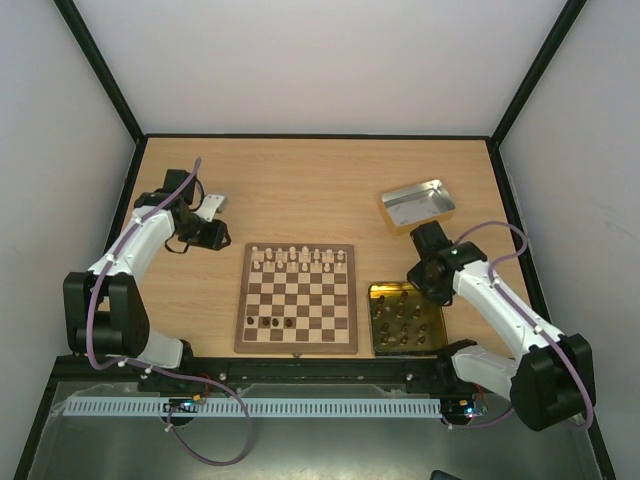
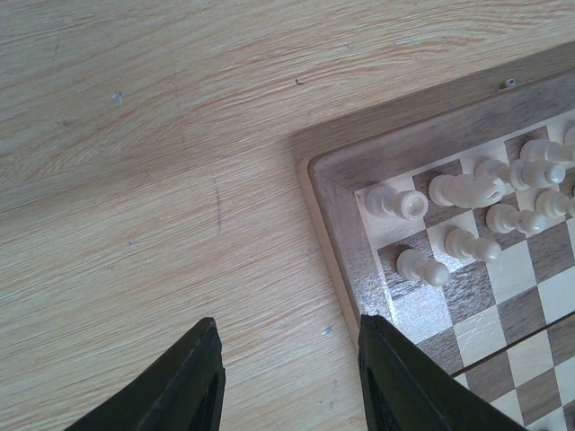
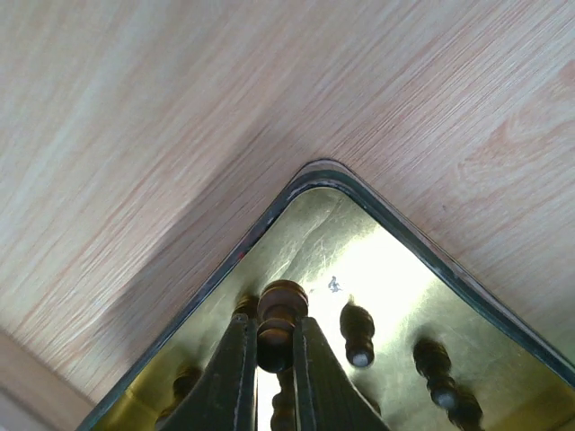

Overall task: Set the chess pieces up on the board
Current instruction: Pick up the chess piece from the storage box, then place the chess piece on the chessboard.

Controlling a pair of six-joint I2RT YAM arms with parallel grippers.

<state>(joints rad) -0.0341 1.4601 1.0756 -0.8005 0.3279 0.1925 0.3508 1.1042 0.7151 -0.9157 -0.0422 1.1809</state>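
Note:
The chessboard (image 1: 297,299) lies at the table's near centre. Cream pieces (image 1: 298,259) fill its far two rows; four dark pieces (image 1: 269,322) stand near its front left. More dark pieces (image 1: 405,318) stand in the gold tin (image 1: 433,320) right of the board. My right gripper (image 3: 269,346) is shut on a dark brown piece (image 3: 280,310) over the tin's corner (image 3: 319,175). My left gripper (image 2: 287,337) is open and empty over bare table beside the board's corner (image 2: 337,180), near cream pieces (image 2: 422,267).
A silver metal tin (image 1: 417,204) lies at the far right of the table. Black frame posts and white walls enclose the table. A white cable tray (image 1: 250,407) runs along the front below the arm bases.

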